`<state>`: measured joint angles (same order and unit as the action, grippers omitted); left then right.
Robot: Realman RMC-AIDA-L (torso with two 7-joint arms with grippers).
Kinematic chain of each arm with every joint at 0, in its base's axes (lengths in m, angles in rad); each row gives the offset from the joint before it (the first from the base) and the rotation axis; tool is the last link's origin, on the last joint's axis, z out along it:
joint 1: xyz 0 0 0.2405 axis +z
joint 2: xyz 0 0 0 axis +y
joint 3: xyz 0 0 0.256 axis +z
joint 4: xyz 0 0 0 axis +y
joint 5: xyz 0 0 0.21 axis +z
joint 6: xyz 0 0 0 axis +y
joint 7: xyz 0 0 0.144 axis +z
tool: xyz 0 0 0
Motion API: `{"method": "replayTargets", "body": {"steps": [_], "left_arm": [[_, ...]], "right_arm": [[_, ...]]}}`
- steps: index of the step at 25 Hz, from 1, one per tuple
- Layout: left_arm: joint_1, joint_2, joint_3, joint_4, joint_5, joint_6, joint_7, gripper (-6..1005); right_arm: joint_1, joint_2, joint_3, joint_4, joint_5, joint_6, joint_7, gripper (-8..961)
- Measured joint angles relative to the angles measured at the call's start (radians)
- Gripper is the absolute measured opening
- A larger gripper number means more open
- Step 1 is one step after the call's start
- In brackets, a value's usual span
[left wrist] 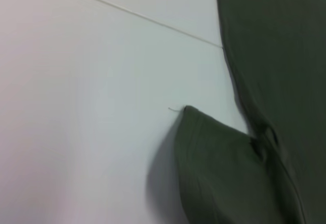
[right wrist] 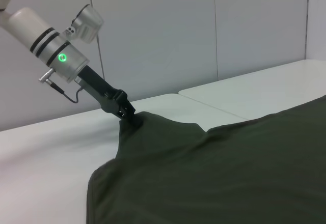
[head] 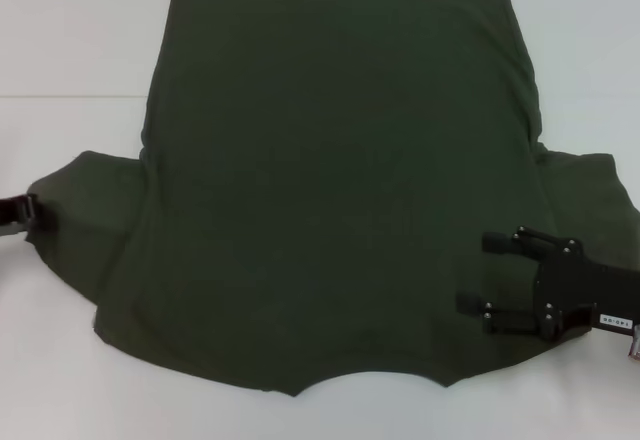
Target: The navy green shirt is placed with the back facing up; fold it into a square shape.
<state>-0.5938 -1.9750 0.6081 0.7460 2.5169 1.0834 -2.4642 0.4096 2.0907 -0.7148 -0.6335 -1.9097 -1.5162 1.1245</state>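
Nearest the robot, the right gripper [head: 485, 275] sits over the right shoulder of the navy green shirt [head: 330, 190], jaws spread apart and gripping nothing. At the left sleeve tip the left gripper [right wrist: 130, 117] has its jaws clenched on the cloth. Beyond, the shirt lies flat, back up, on the white tabletop [head: 70, 30], so I judge folding is barely begun.

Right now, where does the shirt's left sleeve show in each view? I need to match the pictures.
Head view: the left sleeve lies at the left edge, its tip at the left end effector.
Left wrist view: the sleeve fills the lower middle, off the shirt; the end effector is not seen.
Right wrist view: the sleeve is lifted at the left end effector.
Shared landmark: the sleeve's tip.
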Motion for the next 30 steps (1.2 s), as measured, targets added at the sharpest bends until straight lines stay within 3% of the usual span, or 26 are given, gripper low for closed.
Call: {"method": "replayTargets", "body": {"steps": [2,11,19,25,30], "left_arm": [[0.0,0.011,0.0,0.007,-0.004,0.01,-0.012,49],[-0.021,0.017,0.001,0.068,0.001,0.051,-0.03,48],[-0.045,0.006,0.005,0.117,-0.007,0.109,-0.05,48],[-0.094,-0.039,0.011,0.148,-0.007,0.176,-0.061,48],[-0.136,-0.099,0.071,0.153,-0.003,0.164,-0.062,49]], "right_arm": [[0.0,0.0,0.0,0.0,0.0,-0.002,0.0,927],[0.001,0.002,0.0,0.0,0.0,-0.003,0.0,926],[0.002,0.001,-0.004,0.0,0.0,-0.002,0.0,926],[0.005,0.001,-0.005,0.0,0.0,0.001,0.0,926],[0.008,0.002,-0.006,0.0,0.0,0.002,0.0,926]]}}
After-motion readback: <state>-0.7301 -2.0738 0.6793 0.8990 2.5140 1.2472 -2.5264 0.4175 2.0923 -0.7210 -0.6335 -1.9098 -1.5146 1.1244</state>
